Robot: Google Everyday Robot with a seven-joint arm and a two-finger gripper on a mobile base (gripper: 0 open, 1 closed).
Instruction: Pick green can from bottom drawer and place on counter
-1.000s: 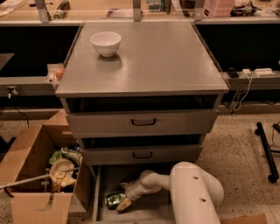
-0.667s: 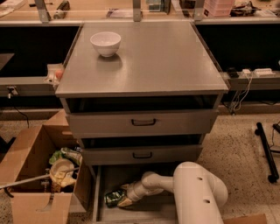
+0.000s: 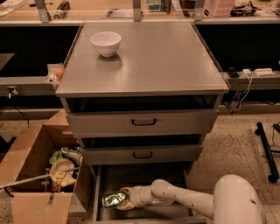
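The green can [image 3: 113, 200] is on its side at the left of the open bottom drawer [image 3: 144, 181], shiny with dark-green and silver print. My gripper [image 3: 122, 200] reaches into the drawer from the right on a white arm, and its fingers close around the can's right end. The can is a little above the drawer floor. The grey counter [image 3: 166, 57] is the cabinet top above, with a white bowl [image 3: 106, 43] at its back left.
Two grey drawer fronts with black handles [image 3: 144, 122] sit above the open drawer. An open cardboard box [image 3: 39, 175] with trash stands left of the cabinet. A tan workbench [image 3: 131, 8] runs behind. A black stand leg [image 3: 266, 151] lies on the floor at right.
The arm has shifted a little to the right in the drawer, and the gripper has closed in on the can, which sits slightly further left.
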